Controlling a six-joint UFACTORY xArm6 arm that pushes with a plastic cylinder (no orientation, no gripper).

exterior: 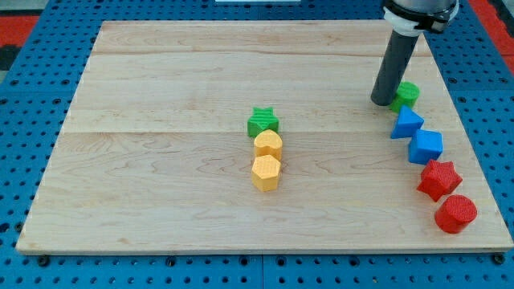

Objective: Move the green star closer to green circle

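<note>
The green star (262,121) sits near the board's middle, touching a yellow heart-like block (269,144) just below it. The green circle (405,95) is at the view's right, partly hidden behind my rod. My tip (381,102) rests on the board right against the green circle's left side, far to the right of the green star.
A yellow hexagon (266,172) lies below the yellow heart. Down the right edge run a blue triangle (406,124), a blue cube (426,146), a red star (438,179) and a red circle (456,213). The wooden board (161,185) lies on a blue pegboard.
</note>
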